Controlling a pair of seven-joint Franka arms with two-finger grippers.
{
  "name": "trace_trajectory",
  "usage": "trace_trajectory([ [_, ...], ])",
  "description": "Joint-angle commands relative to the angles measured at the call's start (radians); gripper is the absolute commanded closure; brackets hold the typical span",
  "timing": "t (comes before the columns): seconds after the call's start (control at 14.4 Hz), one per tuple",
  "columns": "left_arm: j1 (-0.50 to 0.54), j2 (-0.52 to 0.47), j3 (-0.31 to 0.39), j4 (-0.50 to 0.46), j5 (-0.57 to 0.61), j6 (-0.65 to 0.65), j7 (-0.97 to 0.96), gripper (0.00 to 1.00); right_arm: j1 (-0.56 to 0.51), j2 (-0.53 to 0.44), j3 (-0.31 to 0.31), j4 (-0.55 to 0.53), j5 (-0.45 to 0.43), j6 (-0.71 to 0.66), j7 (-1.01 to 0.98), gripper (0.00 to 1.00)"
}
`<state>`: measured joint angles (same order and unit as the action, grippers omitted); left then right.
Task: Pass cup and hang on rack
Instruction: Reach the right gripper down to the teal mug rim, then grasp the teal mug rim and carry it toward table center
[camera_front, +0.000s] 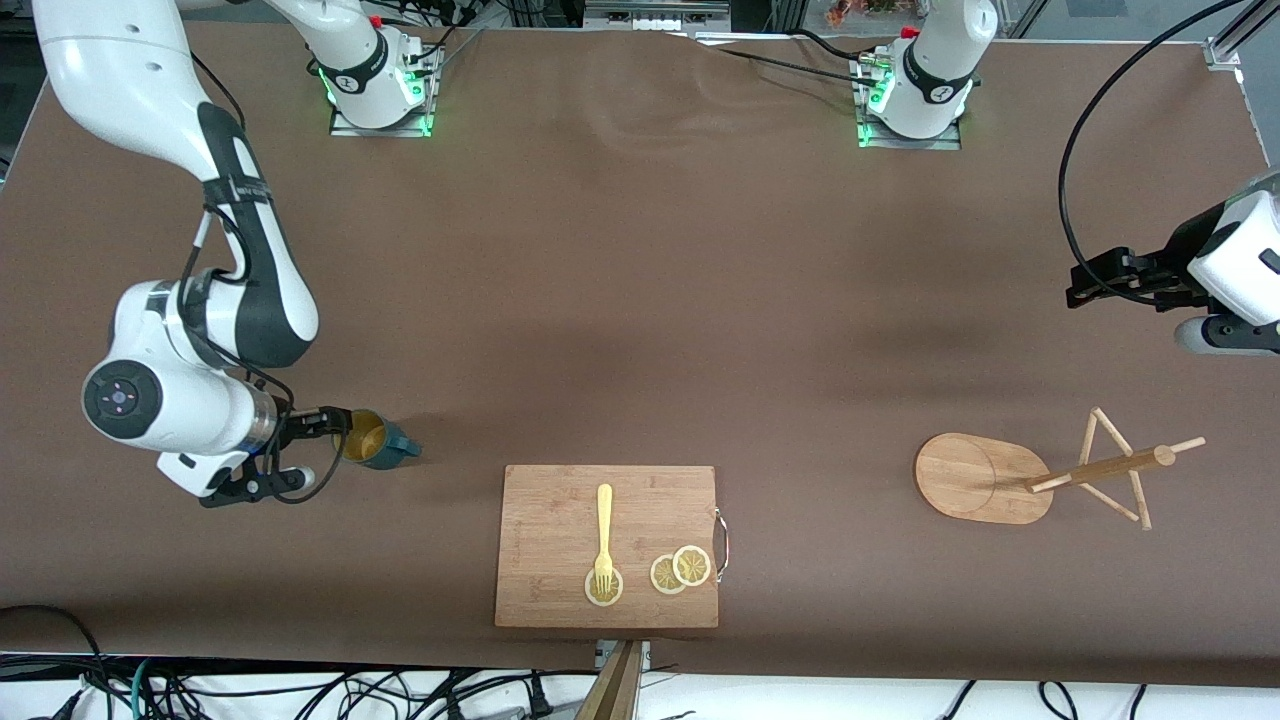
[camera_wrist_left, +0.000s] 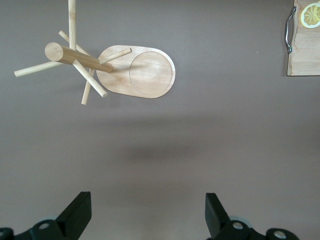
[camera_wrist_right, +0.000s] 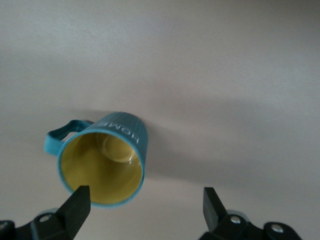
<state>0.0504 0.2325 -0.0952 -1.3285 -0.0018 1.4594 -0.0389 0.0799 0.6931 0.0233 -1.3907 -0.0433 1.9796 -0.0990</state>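
Claws first: the right claw sits low at the right arm's end of the desk, its fingers spread, with one fingertip at the rim of the cup. The right wrist view shows the other finger well clear of the cup's wall, so nothing is pinched. The cup stands upright on the desk with its yellowish mouth turned up toward the claw and its handle sticking out sideways; whether the near fingertip reaches inside the mouth or only stands at the lip is hard to tell from here.

The left claw waits in the air near the edge at the left arm's end, fingers spread wide and empty. Under it the desk is bare, and the rack stands nearer the front edge, its pegs crossing the central post.

Between cup and rack, by the front edge, lies a cutting board with a fork and lemon slices.

By my reading the first step is in hand: the pick-up, before any pass. The next move calls for closing one finger inside and one outside the cup's wall, leaving the handle free for the peg.
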Motion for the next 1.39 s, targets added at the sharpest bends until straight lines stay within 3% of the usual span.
trace_trajectory([
  [0.0,-0.003,0.011,-0.001,0.025,0.006,-0.007,-0.001,0.0,-0.005,0.02,0.007,0.027,-0.003,-0.007,0.002,0.01],
  [0.14,-0.001,0.011,-0.001,0.025,0.005,-0.007,-0.001,0.0,-0.005,0.028,0.007,0.013,0.003,-0.007,0.008,0.07],
  [0.63,-0.026,0.011,-0.003,0.023,0.003,-0.008,0.002,0.0,0.011,0.054,0.009,0.009,0.003,-0.01,0.074,0.64],
  [0.83,-0.027,0.005,-0.003,0.008,-0.012,-0.008,0.004,0.0,0.015,0.055,0.01,0.009,0.003,-0.018,0.097,0.96],
  [0.9,-0.026,0.004,-0.003,0.006,-0.012,-0.007,0.005,0.0,0.021,0.054,0.012,0.01,0.003,-0.018,0.088,1.0],
  [1.18,-0.015,0.001,-0.003,-0.015,-0.012,-0.002,0.007,0.0,0.066,0.026,0.032,0.044,0.002,-0.077,0.074,1.0],
  [1.32,-0.011,-0.002,-0.003,-0.015,-0.012,-0.002,0.02,0.0,0.102,0.025,0.073,0.082,0.003,-0.122,0.09,1.0],
])
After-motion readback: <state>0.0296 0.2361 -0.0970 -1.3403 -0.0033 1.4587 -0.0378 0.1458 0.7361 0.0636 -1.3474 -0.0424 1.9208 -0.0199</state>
